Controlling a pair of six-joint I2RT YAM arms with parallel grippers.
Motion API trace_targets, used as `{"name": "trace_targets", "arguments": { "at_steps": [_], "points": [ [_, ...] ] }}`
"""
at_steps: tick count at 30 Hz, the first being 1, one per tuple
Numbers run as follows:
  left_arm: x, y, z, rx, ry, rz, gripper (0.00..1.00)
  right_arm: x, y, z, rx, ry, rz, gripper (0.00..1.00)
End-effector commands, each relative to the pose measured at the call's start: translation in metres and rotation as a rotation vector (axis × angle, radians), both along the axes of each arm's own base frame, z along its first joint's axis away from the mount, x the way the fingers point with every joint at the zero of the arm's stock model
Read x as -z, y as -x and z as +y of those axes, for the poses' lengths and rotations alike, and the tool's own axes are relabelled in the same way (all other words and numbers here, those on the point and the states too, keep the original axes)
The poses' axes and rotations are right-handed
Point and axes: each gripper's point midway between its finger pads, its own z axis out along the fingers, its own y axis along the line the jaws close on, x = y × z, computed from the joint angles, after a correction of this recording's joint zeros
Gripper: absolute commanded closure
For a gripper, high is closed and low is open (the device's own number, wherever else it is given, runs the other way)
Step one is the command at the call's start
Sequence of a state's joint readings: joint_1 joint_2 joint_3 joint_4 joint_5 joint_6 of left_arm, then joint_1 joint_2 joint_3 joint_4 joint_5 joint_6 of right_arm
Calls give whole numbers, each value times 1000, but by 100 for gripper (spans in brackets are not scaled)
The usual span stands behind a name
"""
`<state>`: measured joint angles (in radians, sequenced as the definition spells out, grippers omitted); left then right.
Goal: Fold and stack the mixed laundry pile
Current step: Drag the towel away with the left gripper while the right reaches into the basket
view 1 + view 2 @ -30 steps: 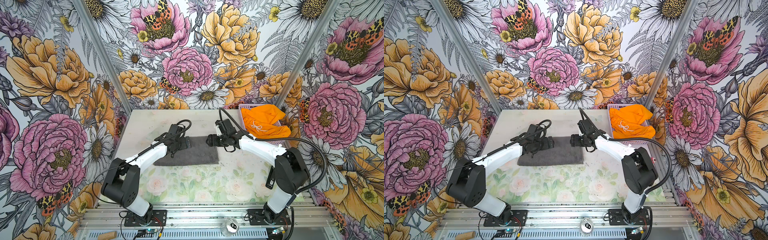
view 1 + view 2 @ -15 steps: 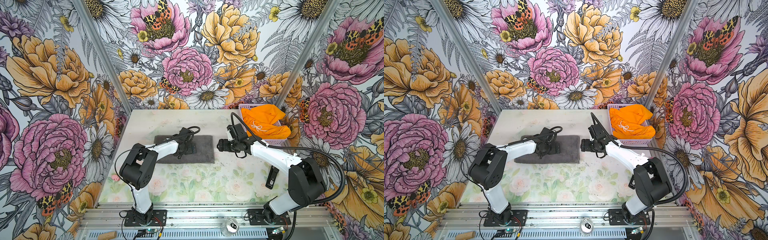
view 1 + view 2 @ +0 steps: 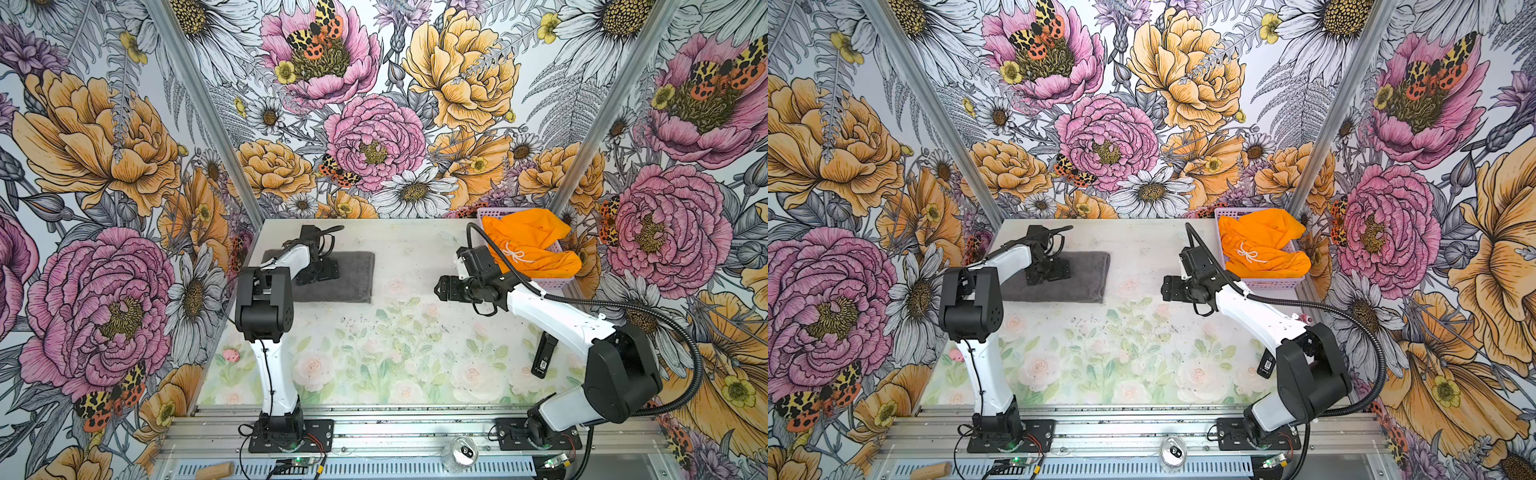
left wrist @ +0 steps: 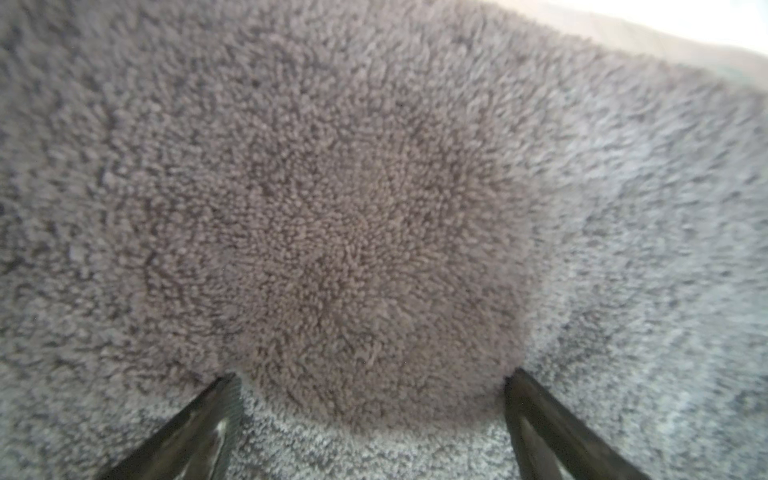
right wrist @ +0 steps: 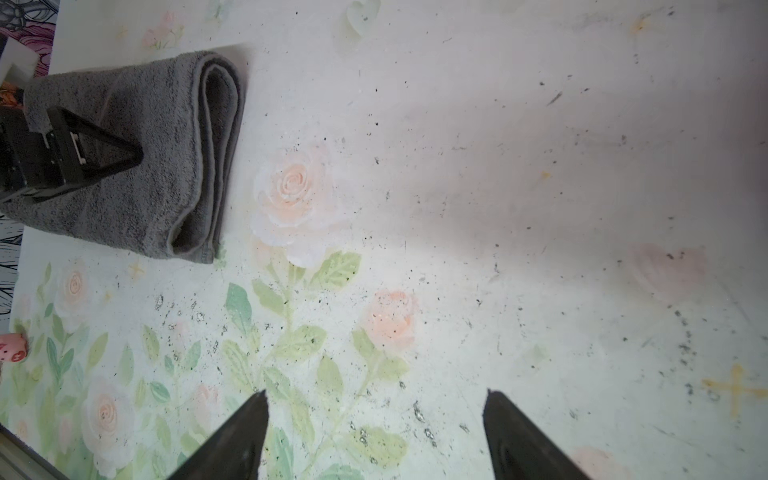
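The dark grey towel [image 3: 349, 278] [image 3: 1079, 278] lies folded at the back left of the table. My left gripper [image 3: 322, 270] [image 3: 1050, 270] rests on top of it, open, with both fingertips pressed into the pile [image 4: 372, 378]. The towel [image 4: 374, 208] fills the left wrist view. The orange shorts [image 3: 532, 245] [image 3: 1262, 245] with their white drawstring lie crumpled in the basket at the back right. My right gripper [image 3: 440, 286] [image 3: 1168, 287] hovers open over bare table [image 5: 376, 397], between towel and basket. The right wrist view shows the towel's [image 5: 166, 166] folded end and the left gripper [image 5: 83, 153] on it.
The lavender basket [image 3: 552, 286] [image 3: 1273, 284] stands against the right wall. A small black device [image 3: 544, 357] [image 3: 1266, 365] lies near the right arm's elbow. A pink toy [image 3: 231, 355] sits at the left edge. A can [image 3: 459, 451] stands on the front rail.
The towel has slid left and toward the back under my left gripper, and the left arm has folded up. My right gripper now stands apart from the towel's right end.
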<state>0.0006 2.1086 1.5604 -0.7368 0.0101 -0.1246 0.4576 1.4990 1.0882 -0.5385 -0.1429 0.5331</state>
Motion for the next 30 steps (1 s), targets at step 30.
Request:
{"name": "trace_targets", "arguments": {
  "at_steps": [30],
  "points": [
    [40,-10,74,-32,17,107,6,73,-186,-265,508,446,115,2]
  ]
}}
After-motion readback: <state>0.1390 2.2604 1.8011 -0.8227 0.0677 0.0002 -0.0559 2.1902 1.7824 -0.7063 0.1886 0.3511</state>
